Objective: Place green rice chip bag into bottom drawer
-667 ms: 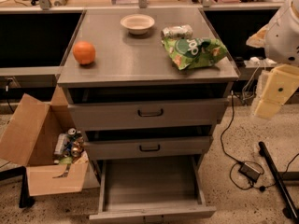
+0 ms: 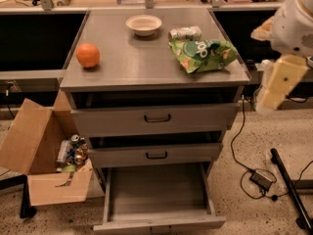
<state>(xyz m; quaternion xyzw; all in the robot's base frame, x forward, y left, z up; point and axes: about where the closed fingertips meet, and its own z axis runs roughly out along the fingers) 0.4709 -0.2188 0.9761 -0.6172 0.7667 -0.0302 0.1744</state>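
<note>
The green rice chip bag point(image 2: 203, 54) lies crumpled on the right side of the grey cabinet top point(image 2: 132, 65), just in front of a silvery-green drink can point(image 2: 185, 33). The bottom drawer point(image 2: 157, 192) is pulled open and its grey tray holds nothing. The two upper drawers point(image 2: 156, 117) are partly open. My arm comes in from the right edge, and my gripper point(image 2: 274, 84) hangs as a pale yellowish shape beside the cabinet's right corner. It is below and to the right of the bag and does not touch it.
An orange point(image 2: 88, 55) and a white bowl point(image 2: 144, 24) sit on the cabinet top. An open cardboard box point(image 2: 46, 163) with cans stands on the floor at left. Cables and a power brick point(image 2: 262, 178) lie on the floor at right, beside a dark bar point(image 2: 291, 190).
My arm's yellowish end has shifted a little up and left, toward the cabinet's right corner. The bag and the drawers have not moved.
</note>
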